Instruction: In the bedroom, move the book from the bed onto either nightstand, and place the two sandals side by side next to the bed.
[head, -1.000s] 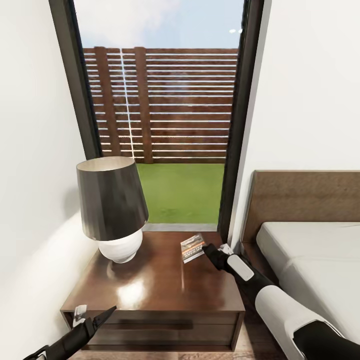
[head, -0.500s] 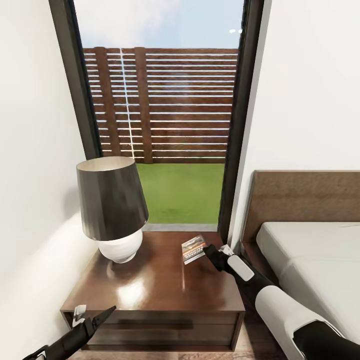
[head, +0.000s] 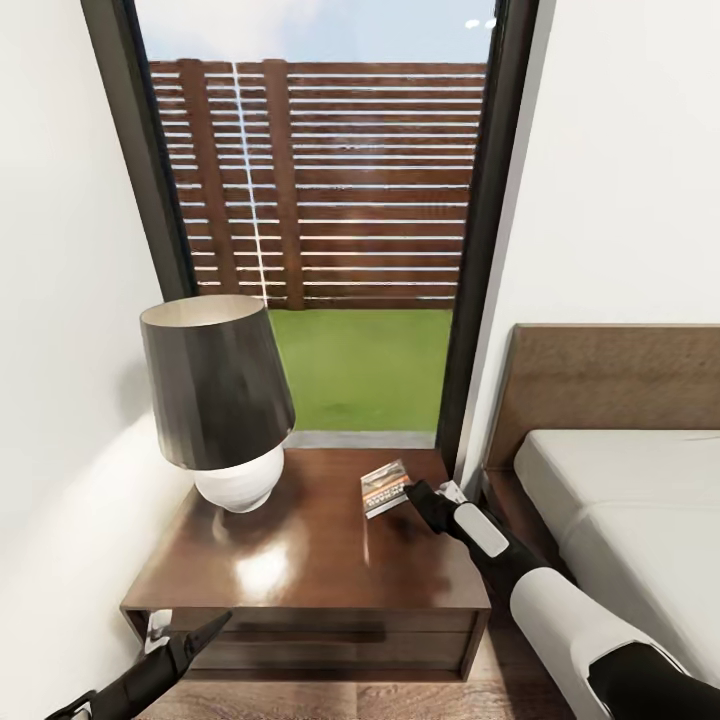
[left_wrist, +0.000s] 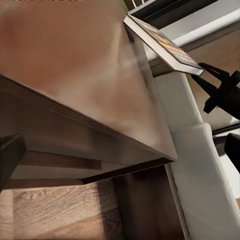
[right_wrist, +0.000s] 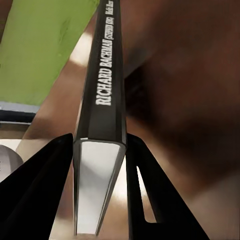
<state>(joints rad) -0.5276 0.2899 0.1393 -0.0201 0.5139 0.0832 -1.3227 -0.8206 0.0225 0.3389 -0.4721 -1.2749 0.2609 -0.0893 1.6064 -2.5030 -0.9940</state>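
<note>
The book (head: 384, 488), thin and dark with an orange band, hangs tilted just above the back right part of the nightstand (head: 310, 560). My right gripper (head: 412, 493) is shut on its near edge. Seen from the right wrist, the book (right_wrist: 105, 90) stands on edge between both black fingers (right_wrist: 47, 175), its spine reading "RICHARD BACHMAN". The left wrist view has the book (left_wrist: 167, 45) over the glossy nightstand top (left_wrist: 85, 75), with the right gripper (left_wrist: 212, 85) behind it. My left gripper (head: 195, 640) hovers open and empty near the nightstand's front left corner. The bed (head: 630, 500) lies to the right.
A dark-shaded lamp with a white base (head: 215, 395) stands on the nightstand's left half. Behind it is a tall black-framed window (head: 330, 200) showing a slatted fence and grass. A white wall runs close along the left. Wood-plank floor (head: 420, 700) shows below the drawer front.
The whole picture has shifted a little, so the camera has moved. The book remains in my right gripper over the same spot, and the left arm is where it was.
</note>
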